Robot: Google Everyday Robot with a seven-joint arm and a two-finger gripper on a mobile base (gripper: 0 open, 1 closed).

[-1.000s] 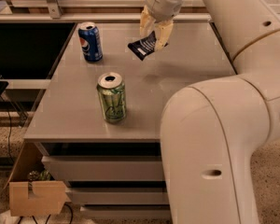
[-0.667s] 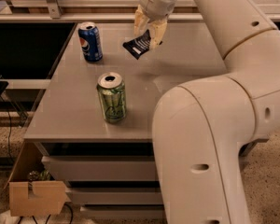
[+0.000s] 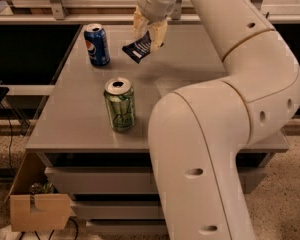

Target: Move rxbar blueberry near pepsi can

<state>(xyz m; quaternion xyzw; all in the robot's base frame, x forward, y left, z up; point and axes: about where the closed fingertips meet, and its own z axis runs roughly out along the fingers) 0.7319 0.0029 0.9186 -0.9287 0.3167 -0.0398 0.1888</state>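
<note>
**Camera view: rxbar (image 3: 138, 49) held above the desk (image 3: 200, 69), beside the pepsi can (image 3: 97, 45)**

The end effector (image 3: 149, 34) is seen at the top centre of the frame, over the far part of the desk, and is pointed downward. The rxbar is clamped between its fingers by one end. The rest of the dark wrapper is left hanging at a tilt, below the fingers and toward the picture's left, with white lettering visible on it. The rxbar is lifted clear of the desk, and a soft shadow is cast on the surface beneath it.

The pepsi can is stood upright near the far left corner of the desk. It is near the rxbar but not touched by it, and a strip of bare desk is seen between them.

A green can (image 3: 120, 105) is stood upright closer to the camera, near the front edge, well apart from the end effector. Its silver top is turned upward and an opening is seen in it.

The right half of the frame is filled by the cream arm (image 3: 230, 109), by which part of the desk's front is hidden. Drawers (image 3: 90, 179) are seen under the desk, and a cardboard box (image 3: 37, 211) is set on the floor at the lower left.
</note>
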